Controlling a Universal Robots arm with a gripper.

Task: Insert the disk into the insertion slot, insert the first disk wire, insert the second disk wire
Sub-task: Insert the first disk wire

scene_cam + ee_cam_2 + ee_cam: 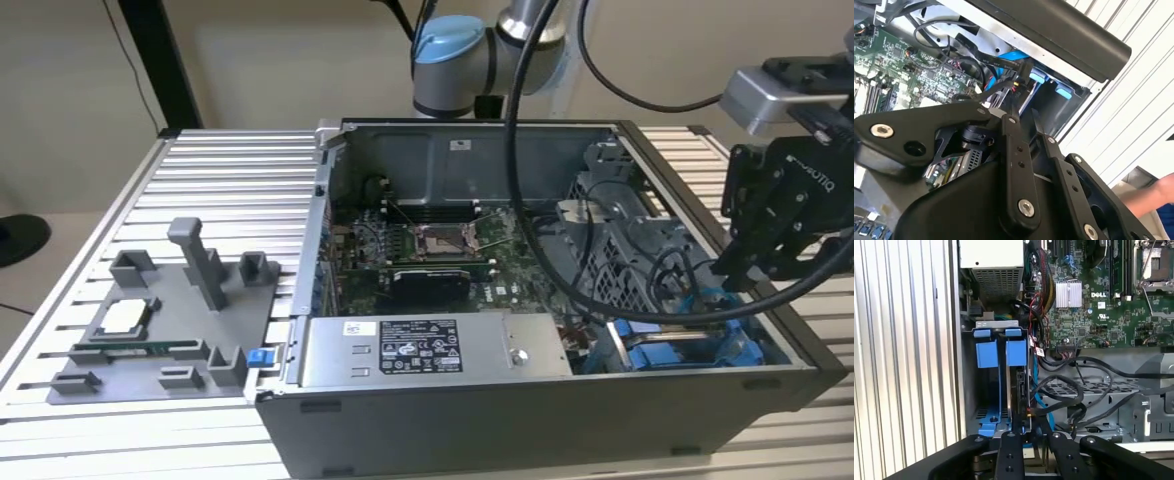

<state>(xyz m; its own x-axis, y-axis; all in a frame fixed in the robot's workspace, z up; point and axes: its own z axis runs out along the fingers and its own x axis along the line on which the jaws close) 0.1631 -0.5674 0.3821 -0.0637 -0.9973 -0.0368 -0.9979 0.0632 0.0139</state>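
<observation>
The disk (1019, 387) stands on edge in the insertion slot (988, 355), under one of two bright blue carrier tabs. The slot is the blue-railed bay (667, 345) at the case's near corner on the exterior view's right. My gripper (1029, 422) hovers right over the disk's end, its black fingers (1009, 445) open. A black wire (1040, 385) loops down from the motherboard side and passes near the fingertips, which are open and hold nothing. In the second wrist view the gripper (1024, 112) points at the blue tabs (1036, 77). In the exterior view the gripper (747, 262) hangs above the case rim.
The open case (534, 420) lies on a slatted table, with the green motherboard (427, 250) at its middle and the grey power-supply box (414, 350) near the front. A grey fixture tray (147, 320) sits at the exterior view's left. A person's hand (1154, 192) shows beside the table.
</observation>
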